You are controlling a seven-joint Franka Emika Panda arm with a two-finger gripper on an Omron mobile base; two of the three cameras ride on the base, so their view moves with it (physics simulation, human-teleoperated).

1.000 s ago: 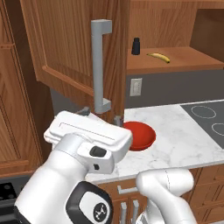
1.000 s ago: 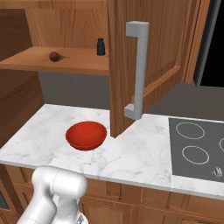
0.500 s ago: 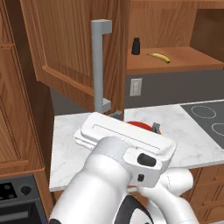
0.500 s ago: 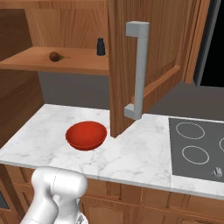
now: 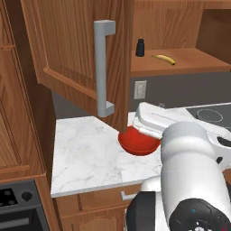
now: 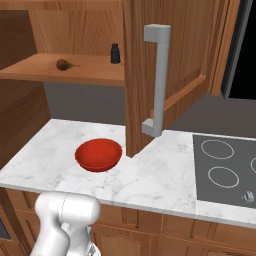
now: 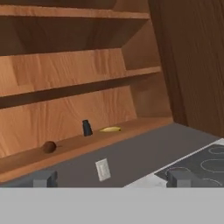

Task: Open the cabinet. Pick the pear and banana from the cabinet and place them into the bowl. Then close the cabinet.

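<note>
Cabinet (image 5: 72,49) door is standing open; fingers (image 7: 111,178) are spread, grasping nothing, facing the shelf: pear (image 7: 48,147) left of black bottle (image 7: 87,128), banana (image 7: 110,129) right; bowl (image 6: 98,154) waiting on worktop (image 6: 150,175) below.

Small black bottle (image 5: 140,47) upright on shelf; marble counter (image 6: 150,177) beside black cooktop (image 6: 225,170); wall outlet (image 5: 140,89).

Reddish-brown wooden cabinet (image 5: 67,49), glossy red bowl (image 6: 98,154), veined white marble counter (image 6: 150,182).
</note>
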